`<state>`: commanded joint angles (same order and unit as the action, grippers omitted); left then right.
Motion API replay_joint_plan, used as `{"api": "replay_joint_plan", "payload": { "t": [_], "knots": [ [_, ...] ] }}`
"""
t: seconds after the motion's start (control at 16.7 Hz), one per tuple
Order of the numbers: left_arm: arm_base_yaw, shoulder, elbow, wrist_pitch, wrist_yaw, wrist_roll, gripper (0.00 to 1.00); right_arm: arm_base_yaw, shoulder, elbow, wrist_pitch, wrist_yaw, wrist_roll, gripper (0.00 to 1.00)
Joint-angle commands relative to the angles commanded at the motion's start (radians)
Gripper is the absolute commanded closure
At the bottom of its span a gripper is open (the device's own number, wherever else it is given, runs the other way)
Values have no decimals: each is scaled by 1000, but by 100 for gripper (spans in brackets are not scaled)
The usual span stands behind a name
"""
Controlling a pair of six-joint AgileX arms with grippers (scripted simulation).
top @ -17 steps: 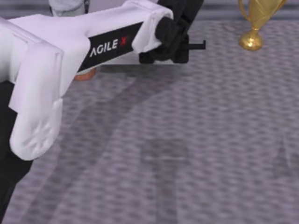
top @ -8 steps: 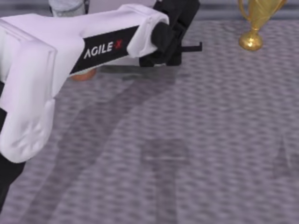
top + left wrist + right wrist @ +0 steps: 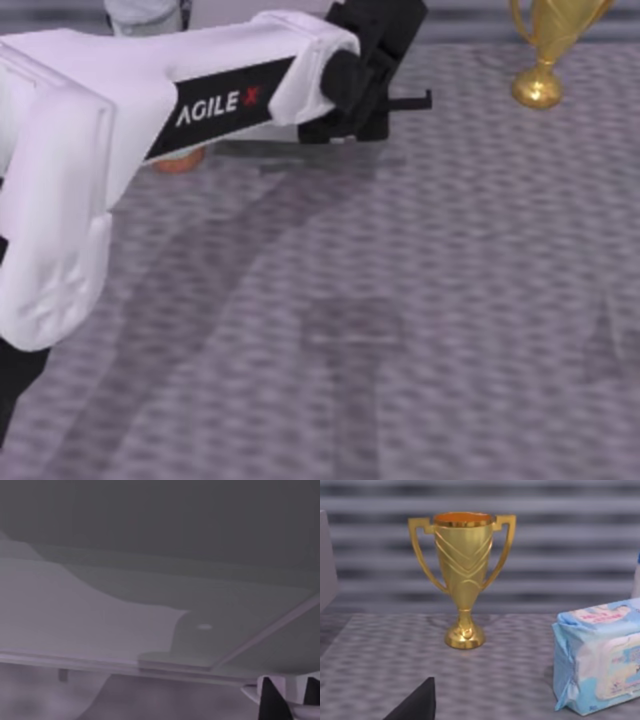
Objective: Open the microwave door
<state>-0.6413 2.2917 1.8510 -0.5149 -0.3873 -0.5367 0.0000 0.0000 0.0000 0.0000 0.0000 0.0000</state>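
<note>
The microwave [image 3: 230, 12] stands at the table's far edge, mostly hidden behind my left arm. In the left wrist view the microwave door [image 3: 150, 595] fills the picture: a grey translucent window over a white lower frame. My left gripper [image 3: 385, 95] is at the door's edge, and its two black fingertips [image 3: 270, 700] sit either side of a white piece of the door, so the left gripper [image 3: 291, 700] looks shut on it. A thin grey strip [image 3: 300, 150] lies just below the gripper in the top view. My right gripper [image 3: 417, 705] is parked outside the top view.
A gold trophy [image 3: 545, 50] stands at the far right, and it is also straight ahead of the right wrist as the trophy [image 3: 464, 575]. A light blue pack of wipes [image 3: 600, 660] lies beside it. A small orange object [image 3: 180, 160] peeks out under my left arm.
My left arm has drawn a little to the left and back, taking its gripper with it. The thin grey strip below the gripper now shows more. In the last half second there is hardly any motion.
</note>
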Motion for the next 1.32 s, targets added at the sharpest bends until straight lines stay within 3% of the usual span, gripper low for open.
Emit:
{"api": "replay_joint_plan", "payload": {
  "t": [1.32],
  "knots": [
    [-4, -8, -28, 15, 16, 14, 100, 0, 0, 0, 0, 0, 0, 0]
  ]
}}
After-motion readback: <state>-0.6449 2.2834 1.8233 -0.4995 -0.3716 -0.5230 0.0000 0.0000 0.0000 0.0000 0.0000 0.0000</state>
